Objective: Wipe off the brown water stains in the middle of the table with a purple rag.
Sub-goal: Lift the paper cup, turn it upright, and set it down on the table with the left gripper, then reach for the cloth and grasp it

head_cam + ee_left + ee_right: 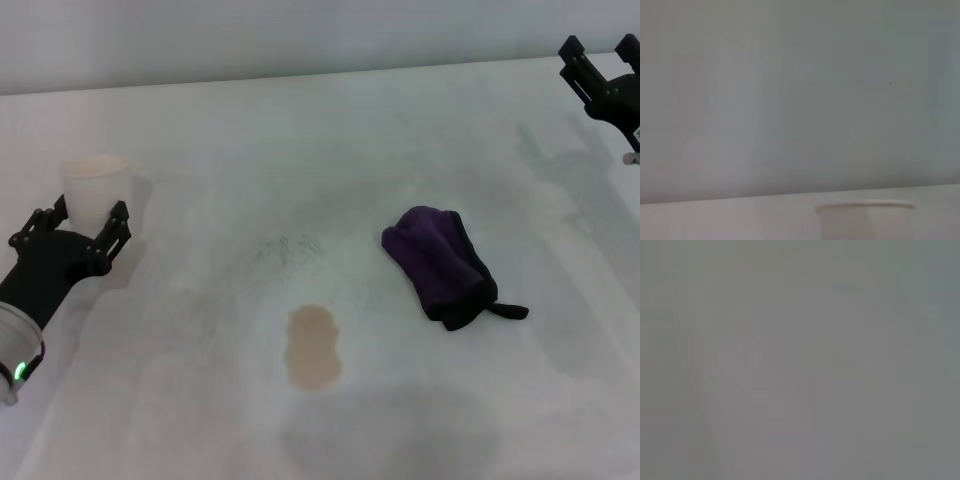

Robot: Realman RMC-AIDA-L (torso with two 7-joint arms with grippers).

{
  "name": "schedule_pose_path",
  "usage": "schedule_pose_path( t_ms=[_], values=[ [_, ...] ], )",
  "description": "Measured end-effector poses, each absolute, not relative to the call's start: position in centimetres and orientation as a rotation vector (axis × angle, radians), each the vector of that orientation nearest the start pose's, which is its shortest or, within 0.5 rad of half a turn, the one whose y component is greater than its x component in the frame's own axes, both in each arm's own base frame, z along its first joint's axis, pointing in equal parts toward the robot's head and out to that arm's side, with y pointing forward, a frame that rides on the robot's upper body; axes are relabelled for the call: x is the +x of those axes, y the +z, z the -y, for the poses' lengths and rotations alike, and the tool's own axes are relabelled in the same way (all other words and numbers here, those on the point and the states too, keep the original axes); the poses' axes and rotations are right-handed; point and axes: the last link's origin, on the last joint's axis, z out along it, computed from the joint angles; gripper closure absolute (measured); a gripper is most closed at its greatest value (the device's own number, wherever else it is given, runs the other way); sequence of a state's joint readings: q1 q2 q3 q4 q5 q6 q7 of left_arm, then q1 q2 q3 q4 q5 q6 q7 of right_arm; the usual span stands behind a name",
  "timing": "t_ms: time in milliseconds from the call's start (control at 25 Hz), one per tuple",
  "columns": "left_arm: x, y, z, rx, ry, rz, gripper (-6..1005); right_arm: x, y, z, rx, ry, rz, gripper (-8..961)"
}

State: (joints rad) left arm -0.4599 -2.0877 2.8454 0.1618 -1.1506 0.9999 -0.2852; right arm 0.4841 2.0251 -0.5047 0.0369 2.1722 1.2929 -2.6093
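The brown water stain (313,347) is a tan, peanut-shaped patch on the white table (200,420), near the front middle. The purple rag (440,265) lies bunched to the right of the stain, apart from it, its black strap pointing right. My left gripper (88,218) is closed on a white paper cup at the left side of the table, far from the rag. My right gripper (598,48) is open at the far right corner, above the table and well away from the rag.
The paper cup's rim also shows in the left wrist view (865,205), in front of a grey wall. A faint grey speckled smudge (290,247) lies behind the stain. The right wrist view shows only a blank grey surface.
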Motion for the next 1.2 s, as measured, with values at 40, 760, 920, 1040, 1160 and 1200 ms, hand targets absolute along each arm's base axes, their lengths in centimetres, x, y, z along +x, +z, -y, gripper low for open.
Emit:
schedule_pose_path(
  t_ms=[40,760,920,1040,1160,1200],
  values=[
    [-33.0,-7.4,-31.2,-1.89,-0.604,0.738,304,34.4,2.2,-33.2,-1.556,0.913,-0.7,96],
    [-33.8,-7.7,-29.9,-1.875,-0.591,0.785,284,34.1,1.9,-33.3,-1.56,0.922,-0.707,104],
    [-33.9,-7.8,-29.6,-1.873,-0.589,0.794,235,34.1,1.9,-33.3,-1.561,0.923,-0.707,106],
    [-33.9,-7.9,-29.4,-1.872,-0.594,0.799,198,34.1,1.9,-33.3,-1.561,0.925,-0.706,108],
    [-34.0,-8.1,-28.9,-1.867,-0.598,0.811,159,34.1,1.9,-33.3,-1.561,0.925,-0.706,109],
    [-34.0,-8.2,-28.7,-1.867,-0.602,0.816,145,34.1,1.9,-33.3,-1.561,0.925,-0.706,110]
  ],
)
